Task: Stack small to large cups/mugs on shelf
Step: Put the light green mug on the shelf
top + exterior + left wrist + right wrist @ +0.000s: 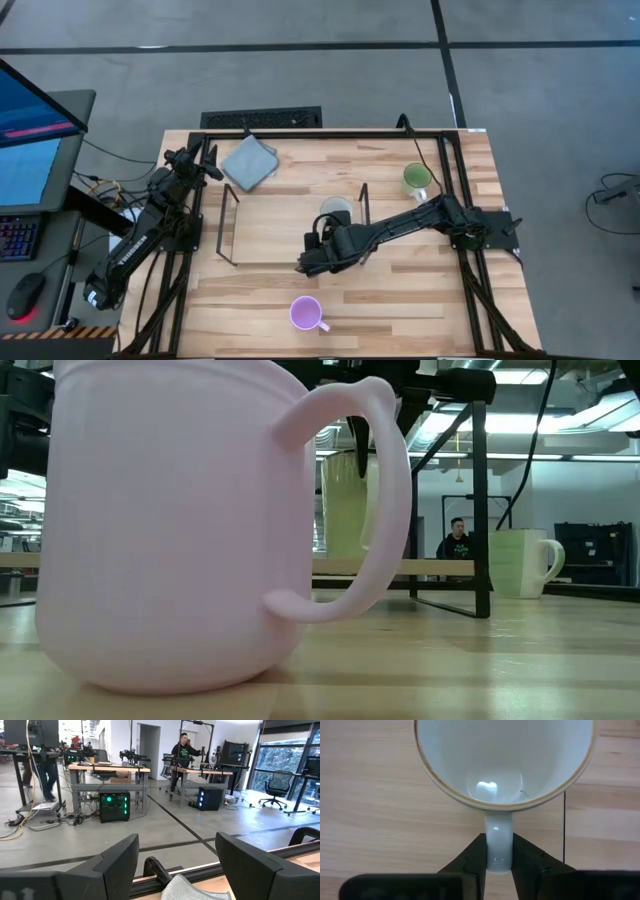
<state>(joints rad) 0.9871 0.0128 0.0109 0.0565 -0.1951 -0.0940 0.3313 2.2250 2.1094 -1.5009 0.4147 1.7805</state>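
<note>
Right wrist view: right gripper pinches the cream mug by its handle, straight above it.
High view: that mug sits on the wire shelf's right end.
Left gripper: spread open, empty, left of the grey cloth.
Low view: purple mug blocks most; green mug far right.
</note>
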